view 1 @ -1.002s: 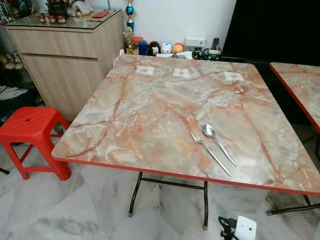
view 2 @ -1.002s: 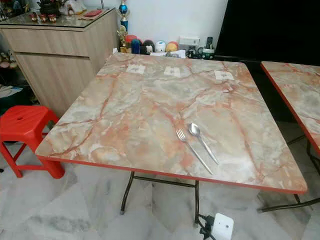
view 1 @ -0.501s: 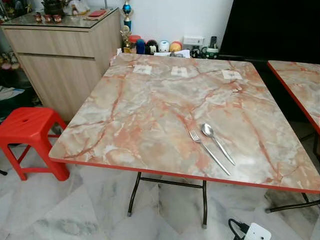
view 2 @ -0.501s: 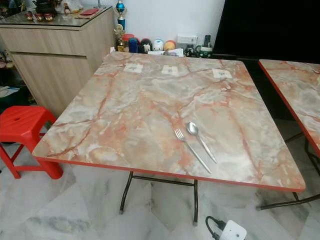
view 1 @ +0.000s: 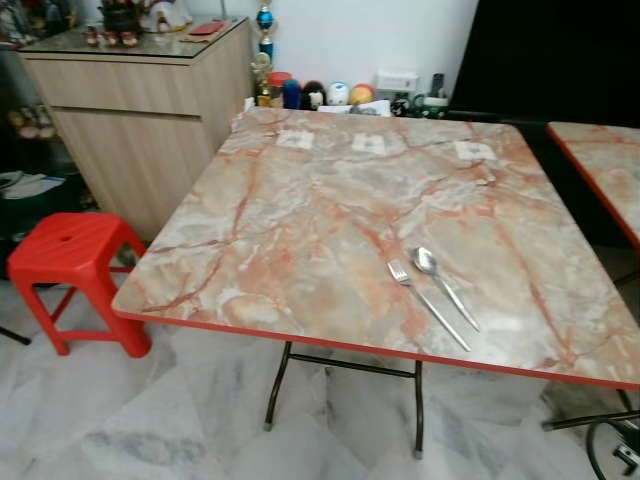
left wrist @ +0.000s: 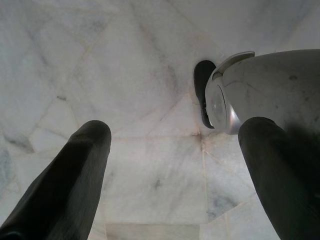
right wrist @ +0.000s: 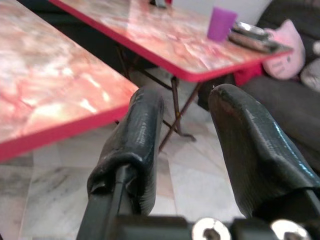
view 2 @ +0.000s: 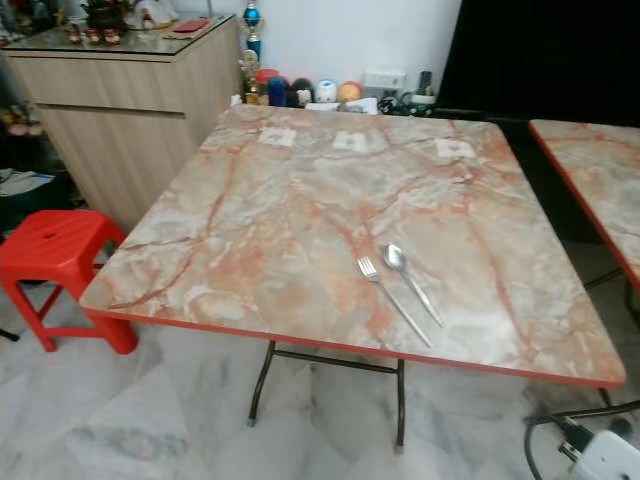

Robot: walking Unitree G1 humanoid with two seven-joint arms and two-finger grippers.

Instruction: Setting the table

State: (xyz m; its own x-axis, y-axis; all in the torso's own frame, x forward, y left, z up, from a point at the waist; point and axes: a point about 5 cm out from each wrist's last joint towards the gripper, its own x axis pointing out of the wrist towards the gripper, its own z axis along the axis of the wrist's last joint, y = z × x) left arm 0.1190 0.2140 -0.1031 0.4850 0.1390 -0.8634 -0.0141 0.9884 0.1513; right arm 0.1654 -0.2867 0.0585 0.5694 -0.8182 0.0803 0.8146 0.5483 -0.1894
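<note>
Standing before a marble-patterned table (view 1: 300,220) with a red edge: fork (view 1: 428,305) and spoon (view 1: 445,287) lie side by side, just apart, toward 4 o'clock on the top, near the front edge. Three white squares (view 1: 368,144) line the far edge at 12 o'clock. Red stool (view 1: 70,270) at 9 o'clock, close to the table's corner; wooden cabinet (view 1: 140,100) at 10 o'clock. Second table (view 1: 605,170) at 3 o'clock, a narrow gap between.

Left wrist view: left gripper (left wrist: 175,150) hangs over marble floor (left wrist: 125,75), fingers wide apart, holding nothing.

Right wrist view: right gripper (right wrist: 185,120) empty, fingers slightly apart; a purple cup (right wrist: 221,23), contents unseen, and a metal dish (right wrist: 252,32) stand on the second table.
</note>
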